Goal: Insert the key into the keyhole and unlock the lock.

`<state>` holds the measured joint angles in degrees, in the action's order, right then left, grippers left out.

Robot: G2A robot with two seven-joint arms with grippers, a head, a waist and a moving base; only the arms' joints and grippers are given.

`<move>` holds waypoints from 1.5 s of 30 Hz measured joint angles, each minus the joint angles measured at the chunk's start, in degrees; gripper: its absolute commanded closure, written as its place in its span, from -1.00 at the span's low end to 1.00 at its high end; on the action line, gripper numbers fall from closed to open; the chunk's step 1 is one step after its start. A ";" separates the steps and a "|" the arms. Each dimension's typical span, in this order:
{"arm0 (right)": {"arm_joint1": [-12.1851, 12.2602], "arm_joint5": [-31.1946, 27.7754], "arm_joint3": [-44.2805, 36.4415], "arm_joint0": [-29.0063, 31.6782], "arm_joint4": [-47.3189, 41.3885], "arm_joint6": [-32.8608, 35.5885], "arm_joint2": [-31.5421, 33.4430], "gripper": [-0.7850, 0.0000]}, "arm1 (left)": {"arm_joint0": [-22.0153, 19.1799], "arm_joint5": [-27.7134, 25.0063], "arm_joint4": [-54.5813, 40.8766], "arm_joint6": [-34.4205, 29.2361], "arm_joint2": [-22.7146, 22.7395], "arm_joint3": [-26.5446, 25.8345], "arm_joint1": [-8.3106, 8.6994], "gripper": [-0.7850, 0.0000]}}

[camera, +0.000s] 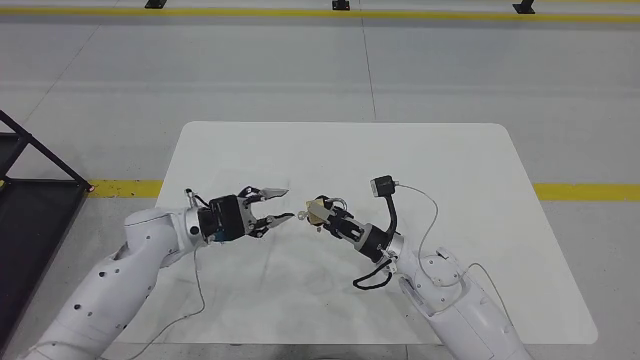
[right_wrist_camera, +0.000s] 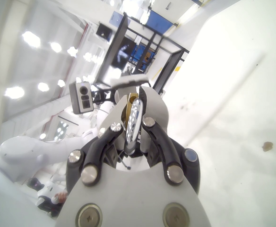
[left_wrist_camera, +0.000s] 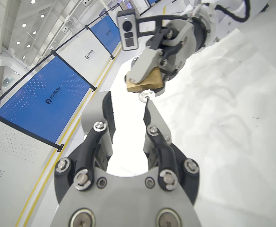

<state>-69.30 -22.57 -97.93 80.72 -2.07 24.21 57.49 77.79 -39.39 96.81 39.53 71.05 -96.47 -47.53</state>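
Over the near middle of the bench point(camera: 450, 160), the two arms meet tip to tip. The right tool point(right_wrist_camera: 135, 95) is clamped on the brass lock point(left_wrist_camera: 149, 79), holding it off the surface with its keyhole end turned left, toward the other arm. A silver key point(left_wrist_camera: 147, 94) pokes out of that end. Its blade is hidden, so it looks seated in the keyhole, though how deep cannot be told. The left tool point(left_wrist_camera: 127, 100) has its fingers apart and holds nothing. One fingertip point(left_wrist_camera: 148, 103) is touching or just beside the key's head; the other is off to the side. The key lies just right of the left tool, its long axis running left to right along the line between the two tools, head toward the left arm, the free and nearer one. Insertion looks done or nearly so, leaving the turn. For that, the left tool should centre on the head, close across its flat and roll about that axis while the right tool braces the lock.
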 measured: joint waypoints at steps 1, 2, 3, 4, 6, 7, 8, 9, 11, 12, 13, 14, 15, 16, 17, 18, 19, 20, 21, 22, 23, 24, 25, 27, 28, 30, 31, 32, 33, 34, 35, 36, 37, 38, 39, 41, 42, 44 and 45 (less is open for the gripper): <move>0.00 0.00 0.00 0.00 0.00 0.00 0.00 1.00 | 0.56 -0.81 -0.09 0.65 1.41 -0.03 0.30 -1.00; 0.00 0.00 0.00 0.00 0.00 0.00 0.00 1.00 | 1.20 -1.86 -0.04 1.41 2.81 -0.09 0.63 -1.00; 0.00 0.00 0.00 0.00 0.00 0.00 0.00 1.00 | 2.09 -3.07 0.26 2.34 4.71 -0.05 1.06 -1.00; 0.00 0.00 0.00 0.00 0.00 0.00 0.00 1.00 | 2.80 -3.74 0.34 2.97 6.10 0.05 1.35 -1.00; 0.00 0.00 0.00 0.00 0.00 0.00 0.00 1.00 | 4.47 -5.06 0.11 4.41 9.04 0.22 1.90 -1.00; 0.00 0.00 0.00 0.00 0.00 0.00 0.00 1.00 | 5.14 -5.20 0.11 4.73 10.09 0.17 2.08 -1.00; 0.00 0.00 0.00 0.00 0.00 0.00 0.00 1.00 | 5.97 -5.15 0.07 5.05 11.27 -0.01 2.26 -1.00; 0.00 0.00 0.00 0.00 0.00 0.00 0.00 1.00 | 6.55 -5.04 -0.17 5.40 12.05 -0.04 2.35 -1.00; 0.00 0.00 0.00 0.00 0.00 0.00 0.00 1.00 | 7.65 -5.11 -1.19 6.29 13.69 0.16 2.54 -1.00; 0.00 0.00 0.00 0.00 0.00 0.00 0.00 1.00 | 7.87 -5.19 -1.49 6.46 14.11 0.25 2.58 -1.00; 0.00 0.00 0.00 0.00 0.00 0.00 0.00 1.00 | 7.95 -5.23 -1.59 6.51 14.24 0.29 2.59 -1.00; 0.00 0.00 0.00 0.00 0.00 0.00 0.00 1.00 | 7.94 -5.24 -1.60 6.51 14.24 0.30 2.59 -1.00; 0.00 0.00 0.00 0.00 0.00 0.00 0.00 1.00 | 7.92 -5.24 -1.58 6.49 14.20 0.30 2.59 -1.00; 0.00 0.00 0.00 0.00 0.00 0.00 0.00 1.00 | 7.91 -5.24 -1.56 6.48 14.17 0.30 2.59 -1.00; 0.00 0.00 0.00 0.00 0.00 0.00 0.00 1.00 | 7.90 -5.23 -1.55 6.47 14.16 0.29 2.59 -1.00; 0.00 0.00 0.00 0.00 0.00 0.00 0.00 1.00 | 7.90 -5.23 -1.55 6.47 14.16 0.29 2.59 -1.00; 0.00 0.00 0.00 0.00 0.00 0.00 0.00 1.00 | 7.90 -5.23 -1.55 6.47 14.16 0.29 2.59 -1.00; 0.02 0.39 -0.05 0.01 0.43 -0.10 0.00 1.00 | 7.90 -5.23 -1.54 6.47 14.16 0.29 2.59 -1.00; 0.06 1.30 -0.18 0.02 1.63 -0.36 -0.01 1.00 | 7.90 -5.23 -1.54 6.47 14.16 0.29 2.59 -1.00; 0.11 2.85 -0.37 0.04 3.82 -0.90 -0.05 1.00 | 7.90 -5.23 -1.54 6.47 14.16 0.29 2.59 -1.00; 0.15 5.57 -0.88 0.19 7.81 -1.92 -0.40 1.00 | 7.90 -5.23 -1.54 6.47 14.16 0.29 2.59 -1.00; 0.11 7.65 -1.37 0.36 10.78 -2.55 -0.97 1.00 | 7.90 -5.23 -1.54 6.47 14.16 0.29 2.59 -1.00; 0.03 9.55 -1.70 0.46 13.22 -2.75 -1.70 1.00 | 7.90 -5.23 -1.55 6.47 14.16 0.29 2.59 -1.00; -0.22 13.43 -1.72 0.05 17.10 -2.42 -3.46 1.00 | 7.90 -5.23 -1.55 6.47 14.16 0.29 2.59 -1.00; -0.36 14.87 -1.58 -0.27 18.32 -2.27 -4.20 1.00 | 7.90 -5.23 -1.55 6.47 14.16 0.29 2.59 -1.00; -0.70 17.67 -1.31 -1.02 20.26 -1.86 -5.86 1.00 | 7.90 -5.23 -1.55 6.47 14.16 0.29 2.59 -1.00; -0.82 18.61 -1.19 -1.36 20.89 -1.64 -6.45 1.00 | 7.90 -5.23 -1.55 6.47 14.16 0.29 2.59 -1.00; -0.96 19.71 -1.00 -1.83 21.83 -1.25 -7.14 1.00 | 7.90 -5.23 -1.55 6.47 14.16 0.29 2.59 -1.00; -1.05 20.52 -0.85 -2.18 22.68 -0.94 -7.59 1.00 | 7.90 -5.23 -1.55 6.47 14.16 0.29 2.59 -1.00; -1.12 21.41 -0.72 -2.51 23.69 -0.66 -7.99 1.00 | 7.90 -5.23 -1.55 6.47 14.16 0.29 2.59 -1.00; -1.19 22.79 -0.64 -2.89 25.25 -0.27 -8.50 1.00 | 7.90 -5.23 -1.55 6.47 14.16 0.29 2.59 -1.00; -1.24 23.97 -0.70 -3.13 26.51 0.04 -8.85 1.00 | 7.90 -5.23 -1.55 6.47 14.16 0.29 2.59 -1.00; -1.28 25.18 -0.85 -3.32 27.70 0.30 -9.16 1.00 | 7.90 -5.23 -1.55 6.47 14.16 0.29 2.59 -1.00; -1.35 26.70 -1.07 -3.48 29.08 0.57 -9.55 1.00 | 7.90 -5.23 -1.55 6.47 14.16 0.29 2.59 -1.00; -1.39 27.74 -1.20 -3.59 30.06 0.76 -9.81 1.00 | 7.90 -5.23 -1.55 6.47 14.16 0.29 2.59 -1.00; -1.48 29.86 -1.39 -3.78 32.10 1.24 -10.34 1.00 | 7.90 -5.23 -1.55 6.47 14.16 0.29 2.59 -1.00; -1.51 30.66 -1.44 -3.86 32.85 1.47 -10.51 1.00 | 7.90 -5.23 -1.55 6.47 14.16 0.29 2.59 -1.00; -1.58 32.26 -1.49 -4.02 34.35 2.02 -10.84 1.00 | 7.90 -5.23 -1.55 6.47 14.16 0.29 2.59 -1.00; -1.61 32.84 -1.50 -4.07 34.88 2.27 -10.94 1.00 | 7.90 -5.23 -1.55 6.47 14.16 0.29 2.59 -1.00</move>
<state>-70.91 10.27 -99.43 76.64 32.81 26.47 46.55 85.69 -44.62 95.26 46.00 85.21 -96.18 -44.95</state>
